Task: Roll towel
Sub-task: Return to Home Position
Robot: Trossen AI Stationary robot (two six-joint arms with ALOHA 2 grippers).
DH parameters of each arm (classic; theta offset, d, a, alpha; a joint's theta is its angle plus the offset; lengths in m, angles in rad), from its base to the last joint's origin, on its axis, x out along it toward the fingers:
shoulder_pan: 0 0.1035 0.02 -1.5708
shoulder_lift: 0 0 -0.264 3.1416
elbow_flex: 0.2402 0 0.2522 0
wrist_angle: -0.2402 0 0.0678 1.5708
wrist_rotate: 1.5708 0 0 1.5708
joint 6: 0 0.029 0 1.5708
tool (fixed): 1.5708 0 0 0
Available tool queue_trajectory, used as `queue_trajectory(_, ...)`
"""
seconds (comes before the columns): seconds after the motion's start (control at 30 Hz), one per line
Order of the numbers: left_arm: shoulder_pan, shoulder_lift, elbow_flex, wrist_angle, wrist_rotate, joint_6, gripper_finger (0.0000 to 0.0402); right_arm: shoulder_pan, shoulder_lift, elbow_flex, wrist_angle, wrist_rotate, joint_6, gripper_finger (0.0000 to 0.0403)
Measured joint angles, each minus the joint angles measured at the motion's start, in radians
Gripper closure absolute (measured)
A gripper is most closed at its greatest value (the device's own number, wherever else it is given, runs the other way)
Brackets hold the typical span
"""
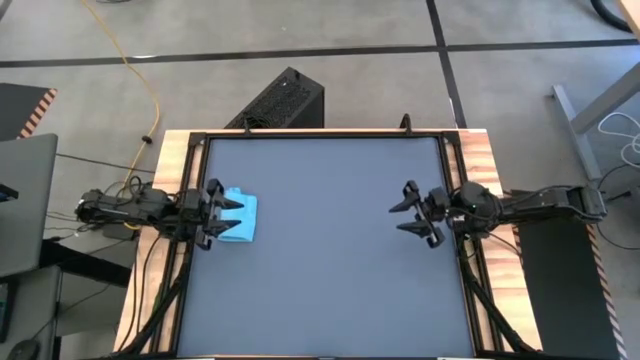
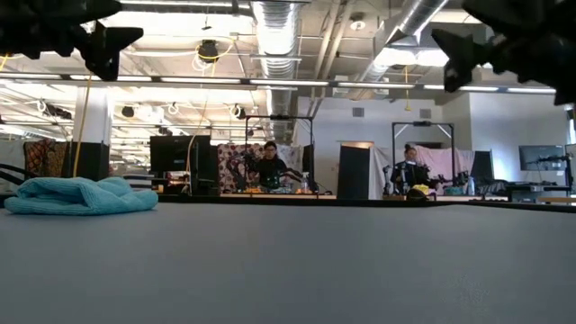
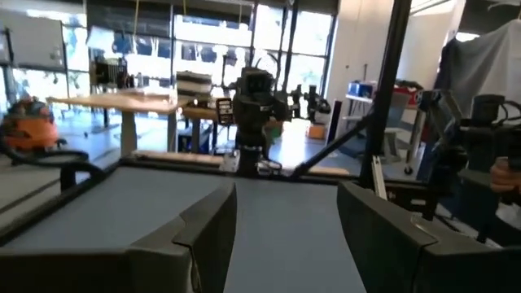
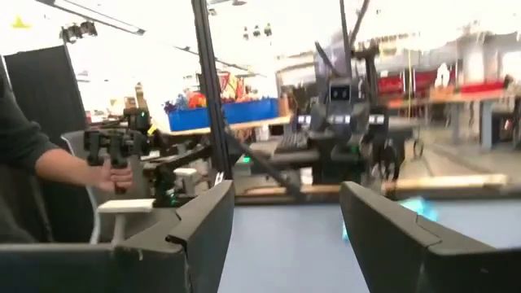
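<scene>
Leftward, towel (image 1: 250, 226) under left gripper (image 1: 236, 216) — right gripper (image 1: 398, 218) opposite, both agape.

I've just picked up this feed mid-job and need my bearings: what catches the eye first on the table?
The sky-blue towel stands out most, a rumpled bundle at the left edge of the dark table. The left gripper hangs open above it, holding nothing. The right gripper waits open and raised near the table's right side, with nothing under it.
</scene>
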Motion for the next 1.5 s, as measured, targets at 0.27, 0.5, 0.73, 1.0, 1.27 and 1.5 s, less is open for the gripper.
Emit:
queue_trajectory(0.27,0.0,0.0,0.0,-0.095,-0.037,-0.062,0.02,0.001,0.001,-0.057,-0.026,0.002,-0.01,0.0149)
queue_trajectory(0.5,0.0,0.0,0.0,-0.173,-0.136,-0.094,0.02,-0.041,0.001,-0.057,-0.163,0.08,-0.118,0.0149)
queue_trajectory(0.73,0.0,0.0,0.0,-0.35,-0.174,-0.177,0.02,-0.063,0.002,-0.058,-0.312,0.084,-0.12,0.0149)
queue_trajectory(1.0,0.0,0.0,0.0,-0.432,-0.174,-0.228,0.02,-0.063,0.001,-0.059,-0.398,0.093,-0.124,0.0149)
queue_trajectory(1.27,0.0,0.0,0.0,-0.506,-0.174,-0.228,0.02,-0.063,0.002,-0.059,-0.547,0.105,-0.12,0.0149)
queue_trajectory(1.5,0.0,0.0,0.002,-0.537,-0.174,-0.228,0.02,-0.063,0.002,-0.06,-0.597,0.105,-0.12,0.0149)
